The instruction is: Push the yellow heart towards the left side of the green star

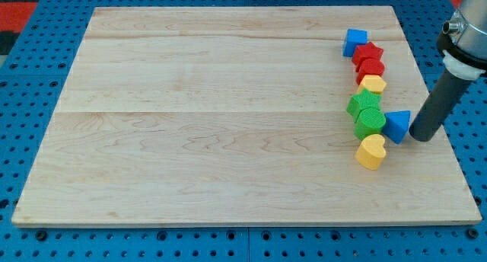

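Note:
The yellow heart lies at the lower end of a column of blocks near the board's right side. The green star sits two blocks above it. A green round block lies between them and touches the heart's top. My tip rests on the board to the right of the column. It is just right of a blue triangle and up and to the right of the heart, apart from it.
Above the green star the column continues upward with a small yellow block, a red block, a red star and a blue block. The wooden board's right edge is close to my tip.

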You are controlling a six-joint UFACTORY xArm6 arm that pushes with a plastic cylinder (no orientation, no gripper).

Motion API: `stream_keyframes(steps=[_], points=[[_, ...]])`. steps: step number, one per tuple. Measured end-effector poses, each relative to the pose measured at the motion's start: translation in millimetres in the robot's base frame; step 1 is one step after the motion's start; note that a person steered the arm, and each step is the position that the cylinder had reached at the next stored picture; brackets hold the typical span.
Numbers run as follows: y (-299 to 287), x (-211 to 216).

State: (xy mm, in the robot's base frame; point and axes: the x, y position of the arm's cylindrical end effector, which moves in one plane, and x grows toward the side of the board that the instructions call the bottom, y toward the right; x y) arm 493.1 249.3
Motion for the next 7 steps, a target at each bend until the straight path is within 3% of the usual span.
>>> stream_keyframes(steps=[4,7], points=[[-4,38],[-48,38]])
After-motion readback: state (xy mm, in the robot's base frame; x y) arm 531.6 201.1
